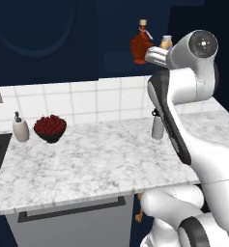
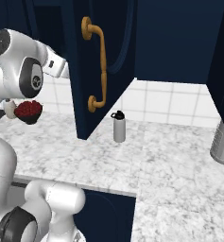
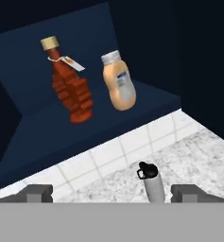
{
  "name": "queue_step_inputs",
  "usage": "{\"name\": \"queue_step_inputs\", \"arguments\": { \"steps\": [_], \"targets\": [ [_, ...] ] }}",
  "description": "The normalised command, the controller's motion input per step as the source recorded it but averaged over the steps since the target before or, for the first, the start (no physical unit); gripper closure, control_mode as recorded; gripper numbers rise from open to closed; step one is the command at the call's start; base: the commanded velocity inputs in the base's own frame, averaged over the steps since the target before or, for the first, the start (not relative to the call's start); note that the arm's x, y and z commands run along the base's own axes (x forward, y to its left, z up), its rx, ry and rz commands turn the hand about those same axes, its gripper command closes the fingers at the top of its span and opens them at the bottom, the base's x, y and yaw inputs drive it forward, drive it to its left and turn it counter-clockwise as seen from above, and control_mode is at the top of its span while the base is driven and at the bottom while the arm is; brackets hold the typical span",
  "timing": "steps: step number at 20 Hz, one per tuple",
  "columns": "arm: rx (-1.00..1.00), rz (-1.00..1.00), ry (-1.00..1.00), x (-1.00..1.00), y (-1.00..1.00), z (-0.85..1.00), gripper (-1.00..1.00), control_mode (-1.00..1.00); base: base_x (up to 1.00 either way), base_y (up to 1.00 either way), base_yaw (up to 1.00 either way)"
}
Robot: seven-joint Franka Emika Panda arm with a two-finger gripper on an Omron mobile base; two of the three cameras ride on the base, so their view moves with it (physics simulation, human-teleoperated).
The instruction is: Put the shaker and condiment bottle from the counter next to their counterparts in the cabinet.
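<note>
- squat deep-red condiment bottle (image 3: 73,92) with a tan stopper and a paper tag: already standing on the flat shelf board of the dark navy wall cabinet (image 3: 151,101), just beside the pale orange bottle with a grey cap (image 3: 119,85), apart from it by a narrow gap.
- two-finger gripper (image 3: 112,193): spread wide, holding nothing, pulled back from the shelf and looking slightly down at both bottles.
- risk on retreat: clipping the red bottle with a finger or the wrist if swinging sideways while close to the shelf edge; likely to tip it, given the narrow neck above a bulbous body.
- knock-on risk: red bottle falling against the orange one and rolling both off the front lip onto the white-and-grey marbled counter (image 1: 96,159).
- risk from the open navy cabinet door with a brass handle (image 2: 101,61): elbow or forearm catching it during a wide swing down.
- right pick next: tall grey shaker with a black top (image 3: 153,184) standing on the counter straight below, the shaker of the task.
- shelf in the hand view carrying only the two bottles, so the shaker step judged not yet done.
</note>
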Motion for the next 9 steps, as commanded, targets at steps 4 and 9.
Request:
{"name": "queue_step_inputs", "arguments": {
  "steps": [4,9],
  "targets": [
    [0.0,0.0,0.12,-1.0,0.0,-0.24,-1.0,-1.0,0.0,0.0,0.0],
    [0.0,0.0,0.18,-0.95,0.0,-0.11,-1.0,-1.0,0.0,0.0,0.0]
  ]
}}
